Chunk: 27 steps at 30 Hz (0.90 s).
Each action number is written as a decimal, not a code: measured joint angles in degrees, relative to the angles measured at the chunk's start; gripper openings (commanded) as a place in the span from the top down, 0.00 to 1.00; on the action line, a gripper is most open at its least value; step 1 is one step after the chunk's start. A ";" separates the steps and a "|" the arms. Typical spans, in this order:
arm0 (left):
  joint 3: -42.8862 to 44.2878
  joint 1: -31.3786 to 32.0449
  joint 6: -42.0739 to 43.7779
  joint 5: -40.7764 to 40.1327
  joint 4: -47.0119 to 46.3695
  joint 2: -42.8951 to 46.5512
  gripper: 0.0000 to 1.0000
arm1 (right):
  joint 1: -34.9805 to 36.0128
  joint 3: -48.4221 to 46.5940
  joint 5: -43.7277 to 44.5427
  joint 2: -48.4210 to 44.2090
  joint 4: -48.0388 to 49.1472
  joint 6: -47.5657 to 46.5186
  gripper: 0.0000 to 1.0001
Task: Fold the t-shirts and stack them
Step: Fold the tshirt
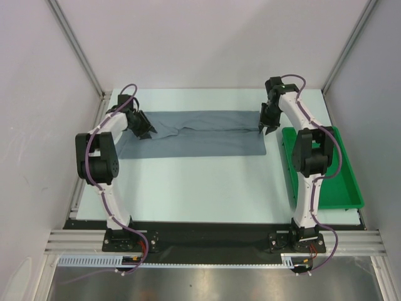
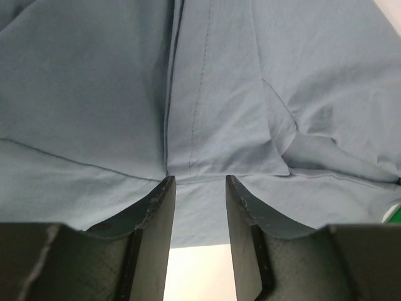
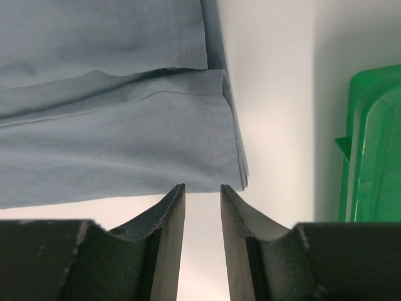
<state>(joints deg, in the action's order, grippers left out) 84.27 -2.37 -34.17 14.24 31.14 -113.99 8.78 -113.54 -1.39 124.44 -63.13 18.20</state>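
Quick status from my end. The slate blue-grey cotton t-shirt [image 1: 194, 133] lies as a long narrow band across the far side of the white table [image 1: 200, 188]. Its long axis runs straight from one gripper to the other. The left gripper [image 2: 197, 182] sits over its left end and the right gripper [image 3: 202, 188] is at its right end.

Right wrist view: a stitched straight hem lies just ahead of the fingertips, two layers lapped over each other. So I reckon the bottom hem points toward the right hand and the collar end toward the left. I can't actually see the neckline, just seams and a tucked flap in front of the left fingers.

Left jaws are partway open with the cloth edge lying across the gap at the tips, and nothing looks clamped. Right jaws are open a bit narrower, with bare table between them and the shirt edge just past the tips. They're holding nothing.

My read is that the lengthwise folds are in, and I'm setting up to grab both ends for the crosswise fold. Next I need each hand to pinch every layer at its end, not just the top one. The green plastic tray [image 3: 369, 144] sits off to the right of the right hand.
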 measured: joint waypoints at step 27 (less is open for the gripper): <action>-0.02 0.35 -0.33 -3.13 -0.24 -2.56 0.59 | -0.02 2.21 0.00 -1.46 0.90 -0.20 0.65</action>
<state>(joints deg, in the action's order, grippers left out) 84.25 -2.02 -34.50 11.11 30.89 -116.55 8.75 -111.33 -1.39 122.98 -62.24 18.00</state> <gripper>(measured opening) 0.402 0.346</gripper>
